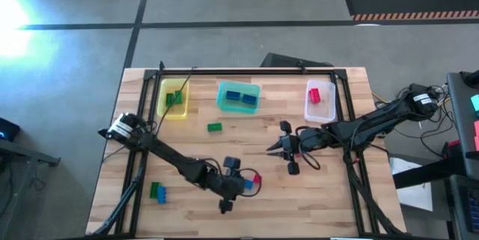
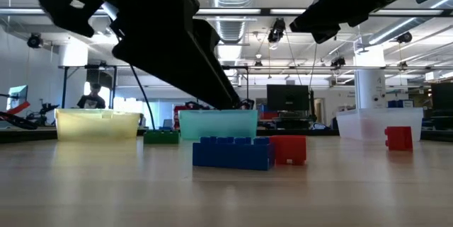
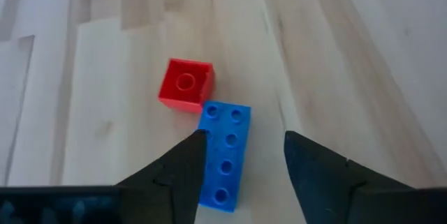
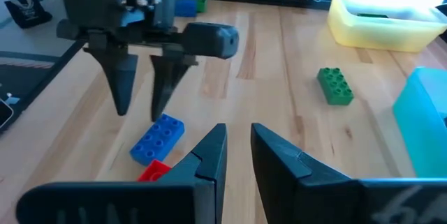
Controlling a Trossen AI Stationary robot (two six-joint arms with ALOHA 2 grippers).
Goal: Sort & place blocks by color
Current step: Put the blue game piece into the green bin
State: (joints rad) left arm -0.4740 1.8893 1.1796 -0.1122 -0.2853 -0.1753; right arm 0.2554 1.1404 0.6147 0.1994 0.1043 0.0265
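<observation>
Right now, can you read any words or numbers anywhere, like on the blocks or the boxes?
No text can be read in any view.
Blue block, red block, green block: studs only, no writing.
Yellow bin, teal bin, clear bin: no labels visible.
Screens and signs in the room behind the table: too small and blurred to read.

Wooden table (image 1: 314,188), pale planks, black frame along its edges. Three bins in a row near the 12 o'clock edge: yellow bin (image 1: 174,98) toward 10 o'clock, teal bin (image 1: 238,96) at 12, clear bin (image 1: 321,101) toward 2. Striped black mat (image 1: 408,2) on grey floor beyond. Low view: person (image 2: 90,96) seated far behind, monitor (image 2: 288,100) on a desk.
</observation>
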